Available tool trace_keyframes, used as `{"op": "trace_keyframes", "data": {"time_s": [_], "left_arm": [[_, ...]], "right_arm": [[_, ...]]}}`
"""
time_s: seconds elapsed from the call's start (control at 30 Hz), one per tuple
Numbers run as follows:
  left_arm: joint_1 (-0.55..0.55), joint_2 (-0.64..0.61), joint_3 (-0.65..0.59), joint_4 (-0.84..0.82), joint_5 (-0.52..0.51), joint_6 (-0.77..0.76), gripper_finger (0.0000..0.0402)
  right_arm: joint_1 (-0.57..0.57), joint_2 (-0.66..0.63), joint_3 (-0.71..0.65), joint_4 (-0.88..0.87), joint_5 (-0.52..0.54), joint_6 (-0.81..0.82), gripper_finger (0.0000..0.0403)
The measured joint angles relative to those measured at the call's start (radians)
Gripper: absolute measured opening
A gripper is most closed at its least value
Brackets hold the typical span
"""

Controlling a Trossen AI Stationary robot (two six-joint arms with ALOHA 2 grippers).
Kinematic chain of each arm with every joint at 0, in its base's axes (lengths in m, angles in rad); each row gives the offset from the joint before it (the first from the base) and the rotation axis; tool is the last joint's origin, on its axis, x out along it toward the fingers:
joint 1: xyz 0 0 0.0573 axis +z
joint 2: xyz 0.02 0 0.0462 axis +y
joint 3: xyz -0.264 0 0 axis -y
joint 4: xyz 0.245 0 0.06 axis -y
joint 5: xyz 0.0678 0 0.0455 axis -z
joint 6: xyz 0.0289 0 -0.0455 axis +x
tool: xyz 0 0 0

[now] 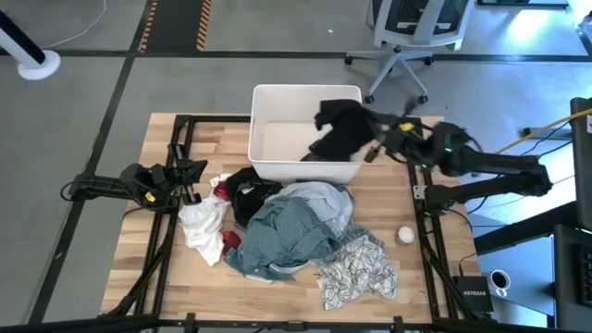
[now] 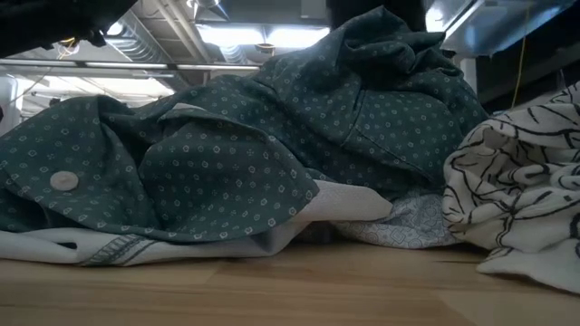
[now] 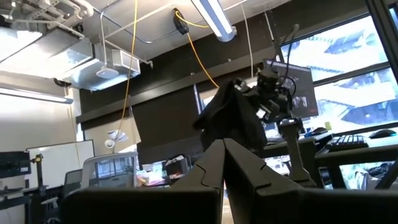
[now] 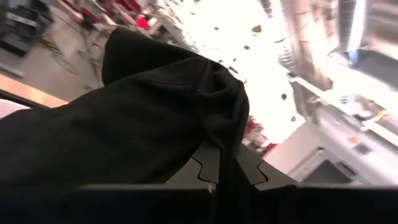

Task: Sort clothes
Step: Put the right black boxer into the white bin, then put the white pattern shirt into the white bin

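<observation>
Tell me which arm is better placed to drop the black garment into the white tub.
The right: its gripper is shut on the black garment, hanging over the tub. The left gripper waits shut at the table's left side.

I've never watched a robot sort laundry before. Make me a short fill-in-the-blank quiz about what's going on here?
1. The right gripper holds a ____ garment by the far right part of the tub.
2. That garment hangs over the white ____.
3. The small white ball lies to the ____ of the clothes pile in the high view.
4. The left gripper is ____, holding nothing.

Missing words: black; tub; right; shut
</observation>
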Motion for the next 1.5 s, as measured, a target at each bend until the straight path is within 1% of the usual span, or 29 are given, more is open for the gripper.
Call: {"op": "trace_keyframes", "data": {"time_s": [0.07,0.13,0.23,0.33,0.4,0.47,0.53,0.8,0.97,1.07,1.17,1.3,1.43,1.5], "left_arm": [[0.0,0.0,0.0,0.002,0.0,0.007,0.0001],[0.0,0.0,0.0,0.007,0.0,0.007,0.0001],[0.0,0.0,0.0,0.013,0.001,0.004,0.0001],[0.0,0.0,0.0,0.013,0.001,-0.002,0.0001],[0.0,0.0,0.0,0.012,0.001,0.004,0.0001],[0.0,0.0,0.0,0.013,0.0,0.004,0.0001],[0.0,0.0,0.0,0.018,0.001,0.009,0.0001],[0.0,0.0,0.0,0.018,0.001,0.005,0.0001],[0.0,0.0,0.0,0.018,0.001,0.008,0.0001],[0.0,0.0,0.0,0.017,0.001,0.008,0.0001],[0.0,0.0,0.0,0.016,0.001,0.006,0.0001],[0.0,0.0,0.0,0.013,0.001,0.0,0.0001],[0.0,0.0,0.0,0.013,0.001,-0.011,0.0001],[0.0,0.0,0.0,0.013,0.001,-0.012,0.0001]], "right_arm": [[-0.057,0.049,0.0,0.009,-0.076,0.059,0.0013],[-0.099,0.098,-0.011,0.037,-0.111,0.096,0.0013],[-0.147,0.144,-0.057,0.095,-0.127,0.126,0.0013],[-0.192,0.154,-0.151,0.171,-0.133,0.168,0.0013],[-0.198,0.154,-0.204,0.246,-0.133,0.191,0.0017],[-0.197,0.152,-0.239,0.279,-0.129,0.206,0.0035],[-0.196,0.154,-0.254,0.272,-0.128,0.211,0.0058],[-0.195,0.169,-0.254,0.23,-0.136,0.229,0.014],[-0.194,0.139,-0.254,0.202,-0.137,0.214,0.0187],[-0.192,0.11,-0.253,0.162,-0.18,0.212,0.0208],[-0.156,0.078,-0.253,0.116,-0.227,0.186,0.022],[-0.073,0.05,-0.245,0.025,-0.21,0.14,0.0221],[0.03,0.046,-0.183,-0.168,-0.185,0.141,0.0223],[0.093,0.048,-0.14,-0.274,-0.145,0.167,0.0226]]}}
